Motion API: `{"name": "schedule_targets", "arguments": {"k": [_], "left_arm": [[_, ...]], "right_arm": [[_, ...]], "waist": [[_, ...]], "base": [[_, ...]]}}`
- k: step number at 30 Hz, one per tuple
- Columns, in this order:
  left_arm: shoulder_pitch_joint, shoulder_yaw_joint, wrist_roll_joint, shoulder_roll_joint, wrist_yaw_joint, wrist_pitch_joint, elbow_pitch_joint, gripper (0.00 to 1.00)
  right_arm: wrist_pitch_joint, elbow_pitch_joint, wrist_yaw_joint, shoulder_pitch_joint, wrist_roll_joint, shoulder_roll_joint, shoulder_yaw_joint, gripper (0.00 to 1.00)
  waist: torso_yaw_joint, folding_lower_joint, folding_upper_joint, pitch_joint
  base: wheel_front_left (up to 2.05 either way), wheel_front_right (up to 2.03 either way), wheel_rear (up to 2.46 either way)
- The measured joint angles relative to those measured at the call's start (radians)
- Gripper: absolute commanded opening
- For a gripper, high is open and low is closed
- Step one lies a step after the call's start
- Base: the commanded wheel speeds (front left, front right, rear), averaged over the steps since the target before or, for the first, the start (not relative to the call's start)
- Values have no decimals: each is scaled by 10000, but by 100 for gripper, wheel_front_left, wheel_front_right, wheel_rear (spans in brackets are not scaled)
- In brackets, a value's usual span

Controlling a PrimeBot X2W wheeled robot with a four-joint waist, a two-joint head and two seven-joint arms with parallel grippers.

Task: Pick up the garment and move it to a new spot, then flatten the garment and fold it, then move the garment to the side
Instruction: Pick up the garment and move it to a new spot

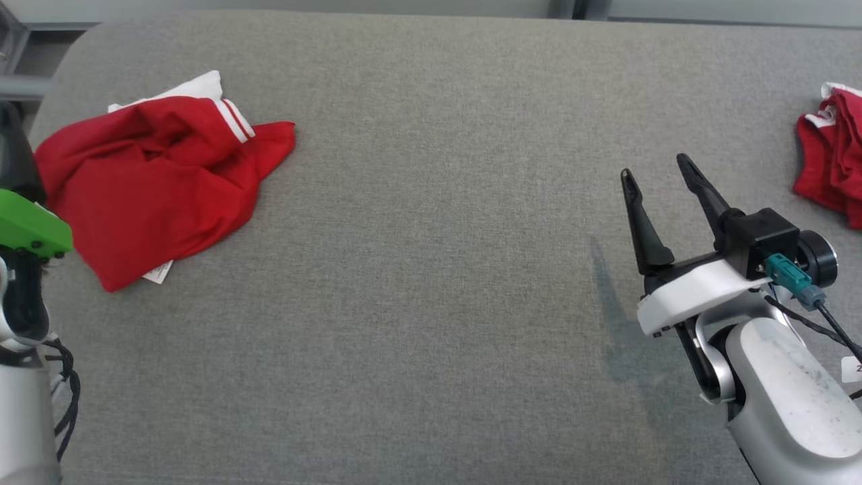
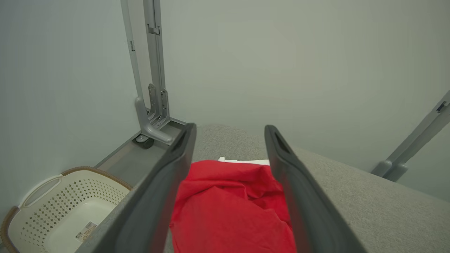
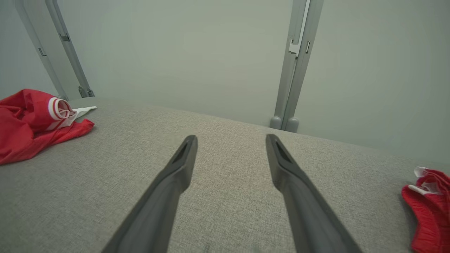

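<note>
Right gripper [image 1: 654, 166]: near right, over the bare grey table [image 1: 431, 303]; its two dark fingers stand wide apart and hold nothing.
Left arm [image 1: 23, 377]: near left edge, pale forearm with a green part above it, just beside the garment's left side.
Left gripper [image 2: 229, 126]: fingers spread wide with nothing clamped; in the left wrist view the garment lies between and beyond them. They do not touch the cloth.
Garment [image 1: 155, 182]: red with white stripes and a white part at its far side, lying crumpled in a heap on the far left of the table, well apart from the right gripper; a small white tag shows at its near edge.
Second red cloth [image 1: 832, 162]: bunched at the far right edge of the table, red with white trim.
Basket [image 2: 52, 203]: cream with holes and a brown rim, on the floor past the table's left side.
Metal posts [image 3: 293, 70]: grey, upright behind the far edge of the table, in front of a plain pale wall.
</note>
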Motion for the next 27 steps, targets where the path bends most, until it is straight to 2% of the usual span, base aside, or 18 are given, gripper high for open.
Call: {"name": "schedule_targets", "arguments": {"k": [12,19,27], "left_arm": [[-1420,314,-685,393,0,1609,727,100],[-1957,173,-859,351,-2,2017,1312,100],[-1978,-13,-859,274,-2,2284,2107,100]], "right_arm": [[272,-658,0,-501,-188,-311,-339,100],[272,-769,0,-724,-313,-445,-671,100],[272,-752,0,-807,-380,-518,-631,100]], "waist": [[-636,0,0,1634],[-771,0,0,2555],[-692,1,0,3059]], "base": [[0,0,0],[0,0,0],[0,0,0]]}}
